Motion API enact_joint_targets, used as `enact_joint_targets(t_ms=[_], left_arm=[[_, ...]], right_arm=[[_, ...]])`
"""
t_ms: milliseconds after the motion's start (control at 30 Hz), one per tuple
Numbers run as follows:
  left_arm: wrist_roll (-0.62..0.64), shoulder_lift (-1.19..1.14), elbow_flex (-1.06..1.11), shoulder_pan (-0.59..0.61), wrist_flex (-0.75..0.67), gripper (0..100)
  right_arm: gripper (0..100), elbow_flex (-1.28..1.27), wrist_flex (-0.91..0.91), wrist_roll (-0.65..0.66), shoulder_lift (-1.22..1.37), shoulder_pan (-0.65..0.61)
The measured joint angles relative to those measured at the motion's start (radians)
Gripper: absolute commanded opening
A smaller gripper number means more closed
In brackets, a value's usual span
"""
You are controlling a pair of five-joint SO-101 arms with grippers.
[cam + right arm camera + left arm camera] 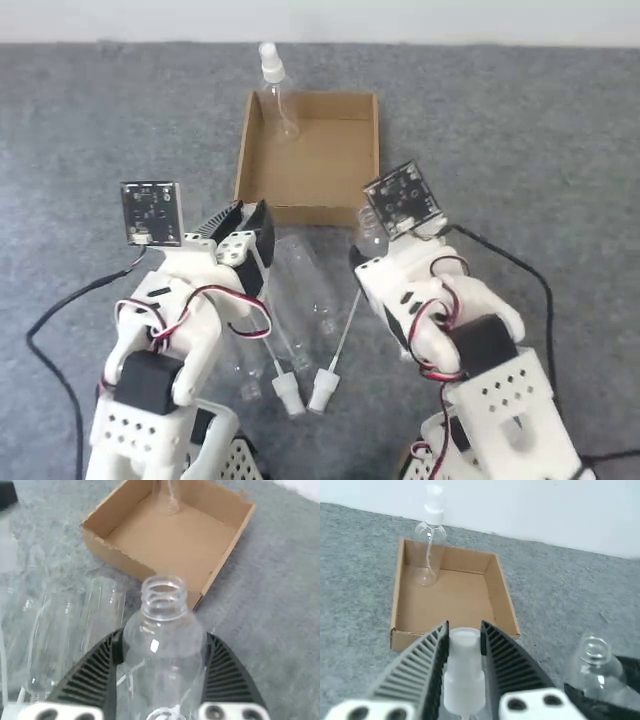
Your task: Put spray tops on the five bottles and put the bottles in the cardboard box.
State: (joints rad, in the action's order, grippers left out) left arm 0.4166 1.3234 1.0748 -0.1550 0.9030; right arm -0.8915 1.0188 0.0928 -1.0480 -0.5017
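One capped bottle (278, 100) stands in the far left corner of the cardboard box (330, 165). The left gripper (464, 630) is clamped on a spray top (464, 675). The right gripper (162, 647) grips an open-necked bottle (162, 615) upright, near the box's near side. Other bare bottles (303, 278) and two loose spray tops (290, 393) lie between the arms, so most of the job looks undone.
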Motion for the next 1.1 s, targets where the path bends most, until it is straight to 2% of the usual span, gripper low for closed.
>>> enact_joint_targets(t_ms=[133, 467, 700, 900, 1100], left_arm=[[0.028, 0.104, 0.021, 0.051, 0.000, 1], [0.035, 0.330, 0.077, 0.063, 0.000, 1], [0.035, 0.385, 0.077, 0.063, 0.000, 1], [0.035, 0.394, 0.077, 0.063, 0.000, 1], [0.037, 0.453, 0.077, 0.063, -0.060, 1]], right_arm=[[8.0, -0.078, -0.023, 0.000, -0.129, 0.002], [8.0, -0.235, -0.117, 0.000, -0.322, -0.002], [8.0, -0.348, -0.198, 0.003, -0.374, -0.094], [8.0, -0.391, -0.201, 0.003, -0.440, -0.097], [8.0, -0.431, -0.201, 0.003, -0.499, -0.100]])
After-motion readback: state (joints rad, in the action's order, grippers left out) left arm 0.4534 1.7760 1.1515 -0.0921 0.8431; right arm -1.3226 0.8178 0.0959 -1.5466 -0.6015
